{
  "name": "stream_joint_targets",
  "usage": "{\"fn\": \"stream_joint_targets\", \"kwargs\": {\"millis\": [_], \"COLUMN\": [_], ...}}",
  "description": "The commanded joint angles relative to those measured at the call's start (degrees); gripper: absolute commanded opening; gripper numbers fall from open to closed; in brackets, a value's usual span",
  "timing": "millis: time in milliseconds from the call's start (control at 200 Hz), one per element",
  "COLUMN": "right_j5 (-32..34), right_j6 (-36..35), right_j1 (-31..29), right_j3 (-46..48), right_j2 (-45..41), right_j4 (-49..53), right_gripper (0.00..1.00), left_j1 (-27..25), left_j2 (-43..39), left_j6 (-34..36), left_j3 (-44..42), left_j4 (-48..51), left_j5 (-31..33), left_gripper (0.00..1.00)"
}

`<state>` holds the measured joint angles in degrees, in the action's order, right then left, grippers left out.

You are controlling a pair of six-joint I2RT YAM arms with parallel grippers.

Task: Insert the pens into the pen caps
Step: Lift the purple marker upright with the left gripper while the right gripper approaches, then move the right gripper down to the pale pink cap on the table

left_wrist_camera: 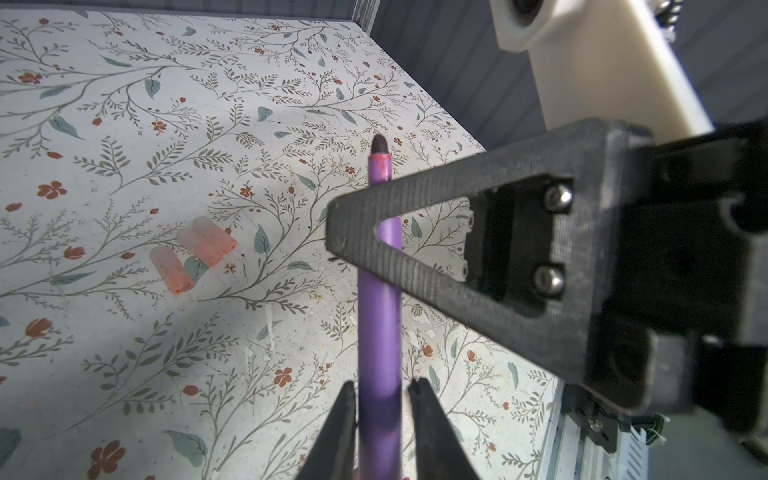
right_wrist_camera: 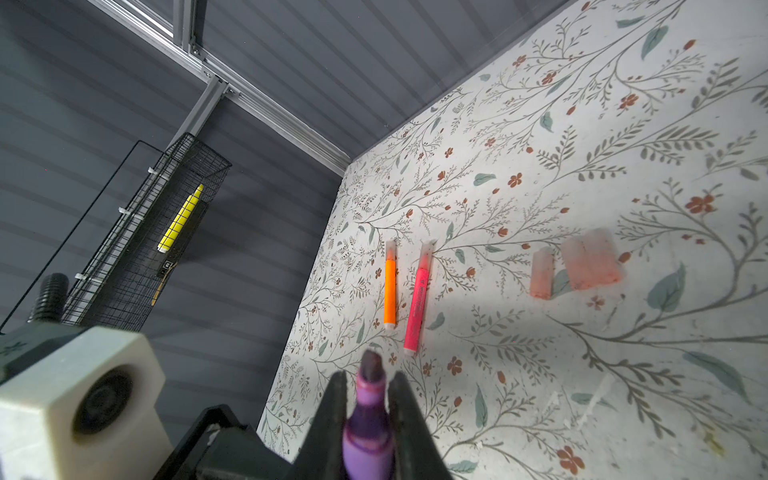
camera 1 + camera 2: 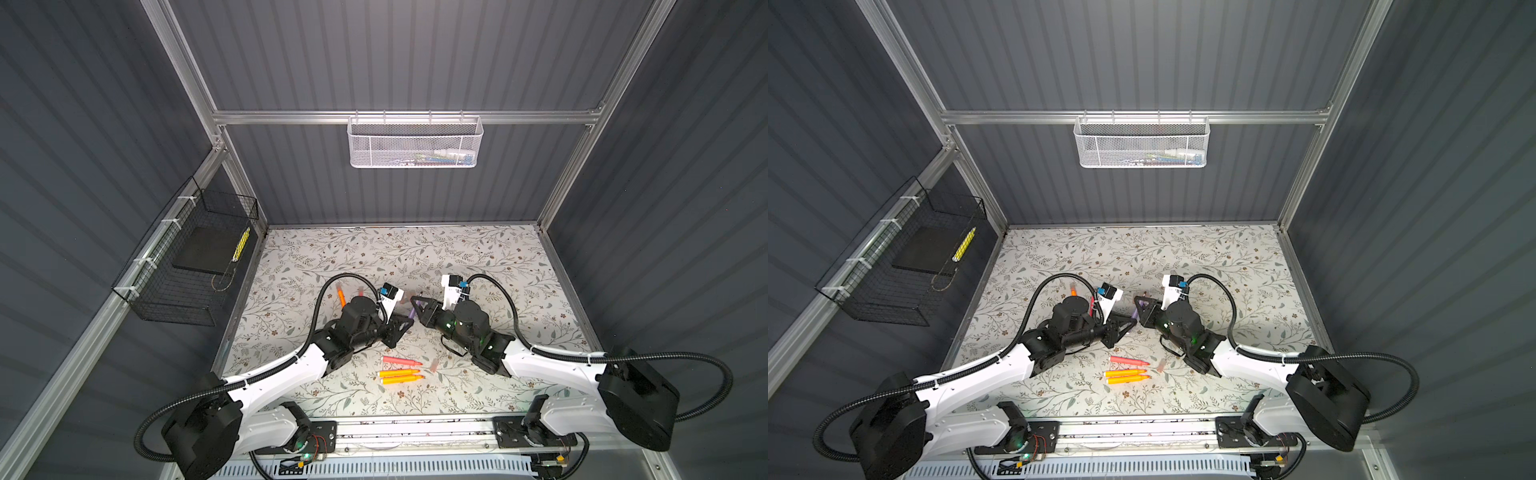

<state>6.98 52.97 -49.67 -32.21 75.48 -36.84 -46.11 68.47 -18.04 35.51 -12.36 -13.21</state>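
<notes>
Looking at the purple pen (image 1: 380, 311), we see a smooth lilac barrel that narrows to a pinkish collar and a dark, blunt tip. It is off the bench (image 1: 124, 374), bridging the two hands near the middle.

The right hand (image 2: 370, 374) is clenched on the pen just behind the tip. The left hand (image 1: 382, 382) has its fingers close on either side of the barrel's far end, but we cannot tell whether they press on it.

The left wrist view alone shows the whole barrel passing behind the right hand's finger. Three loose pen caps (image 1: 199, 247), translucent and pink-tinged, lie together on the bench beyond it.

The right wrist view shows those caps too. It adds a capped orange pen (image 2: 390, 291) and a capped pink pen (image 2: 417, 305) lying side by side, which the left arm largely hides from above.

Only the top views show the front of the bench. There an uncapped pink pen (image 3: 401, 360) and two uncapped orange pens (image 3: 400, 375) lie in a row, with a lone cap (image 3: 433, 365) just beside them.
</notes>
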Motion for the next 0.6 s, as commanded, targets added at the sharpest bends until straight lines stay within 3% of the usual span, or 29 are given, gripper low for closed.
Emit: {"fn": "stream_joint_targets", "kwargs": {"millis": [0, 345, 590], "right_j5": [1.7, 1.9, 2.1], "right_j6": [2.0, 4.6, 5.3], "right_j1": [-0.7, -4.2, -4.9], "right_j3": [0.6, 0.4, -0.2], "right_j2": [-0.8, 3.7, 5.7], "right_j4": [-3.5, -14.3, -16.6], "right_gripper": [0.11, 0.08, 0.07], "left_j1": [-0.4, -0.3, -0.4], "left_j2": [-0.5, 0.8, 1.4], "left_j6": [0.4, 0.3, -0.3], "left_j3": [-0.8, -0.8, -1.3], "left_j4": [-2.1, -4.6, -5.5], "left_j5": [-1.1, -1.1, -1.0], "left_gripper": [0.30, 0.33, 0.29]}}
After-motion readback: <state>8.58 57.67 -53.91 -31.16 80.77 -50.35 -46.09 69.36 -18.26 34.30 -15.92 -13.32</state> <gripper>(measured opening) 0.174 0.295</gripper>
